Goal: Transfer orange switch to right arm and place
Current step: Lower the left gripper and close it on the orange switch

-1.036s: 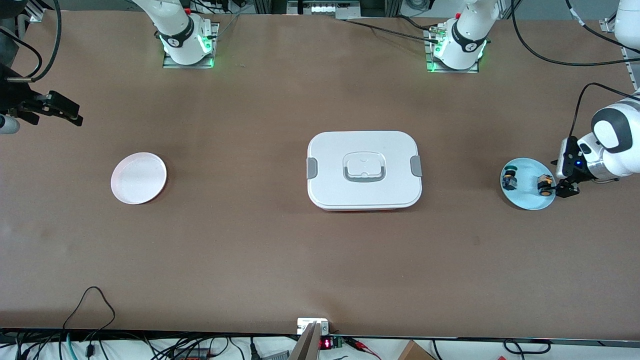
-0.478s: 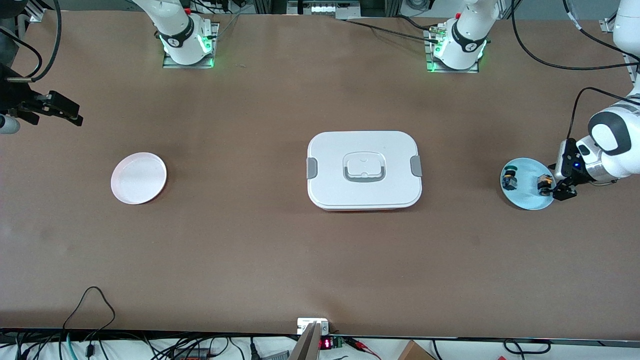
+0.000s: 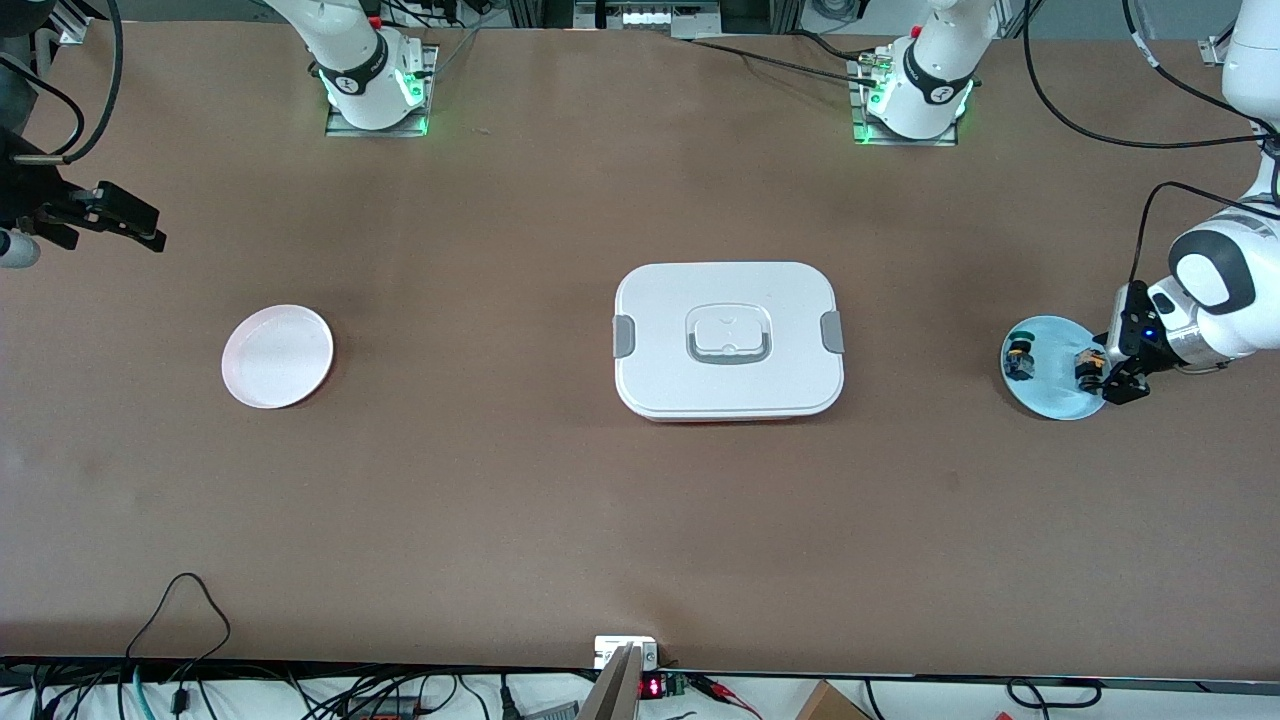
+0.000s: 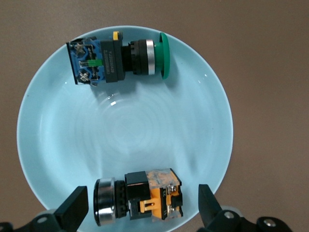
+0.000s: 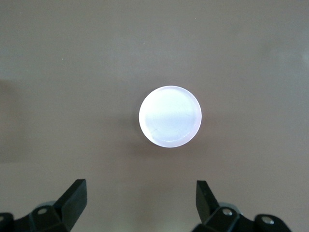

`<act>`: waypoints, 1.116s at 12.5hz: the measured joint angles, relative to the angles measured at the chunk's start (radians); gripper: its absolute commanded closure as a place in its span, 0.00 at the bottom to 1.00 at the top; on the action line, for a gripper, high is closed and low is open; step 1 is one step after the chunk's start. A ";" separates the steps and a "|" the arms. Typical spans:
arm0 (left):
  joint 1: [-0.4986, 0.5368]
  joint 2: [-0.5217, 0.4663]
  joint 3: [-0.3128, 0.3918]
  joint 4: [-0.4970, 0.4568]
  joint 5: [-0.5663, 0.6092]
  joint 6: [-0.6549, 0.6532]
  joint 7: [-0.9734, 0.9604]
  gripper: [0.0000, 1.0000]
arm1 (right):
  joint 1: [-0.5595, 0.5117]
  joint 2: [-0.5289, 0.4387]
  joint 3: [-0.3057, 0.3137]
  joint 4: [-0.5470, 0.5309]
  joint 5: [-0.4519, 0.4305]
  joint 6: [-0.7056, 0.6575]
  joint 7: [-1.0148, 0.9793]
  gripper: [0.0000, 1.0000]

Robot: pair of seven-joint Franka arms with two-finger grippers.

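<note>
**Left claw straddling the orange switch, not yet closed**

Your left claw (image 4: 140, 212) sits low over the light blue plate (image 3: 1050, 398) at the left arm's end of the tabletop (image 3: 640, 520), fingers spread wide with the orange switch (image 4: 137, 197) lying on its side between them, nothing gripped yet. The switch lies close to the plate's rim, so I judge a closing finger could catch the rim, or the round cap could roll out of the pinch. The green switch (image 4: 118, 57) lies on the same plate, well apart and out of your way.

The white lidded box (image 3: 728, 340) sits mid-tabletop, across any low route to the handover. The pink plate (image 3: 277, 356) lies toward the right arm's end. Your right claw (image 5: 140, 208) waits high over it, wide open and empty.
</note>
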 measured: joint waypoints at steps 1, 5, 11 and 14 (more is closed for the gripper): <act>0.000 0.002 -0.001 0.004 -0.005 0.001 0.005 0.00 | 0.000 0.000 0.000 0.000 0.000 0.000 0.000 0.00; 0.002 0.027 -0.001 0.023 -0.030 0.003 0.033 0.00 | -0.001 0.000 -0.001 0.000 0.000 -0.001 0.000 0.00; 0.002 0.044 -0.002 0.043 -0.032 0.003 0.071 0.34 | 0.000 0.020 -0.001 -0.001 0.000 -0.002 0.000 0.00; 0.002 0.045 -0.004 0.049 -0.034 0.003 0.087 0.75 | -0.001 0.029 -0.002 -0.001 0.000 -0.002 0.000 0.00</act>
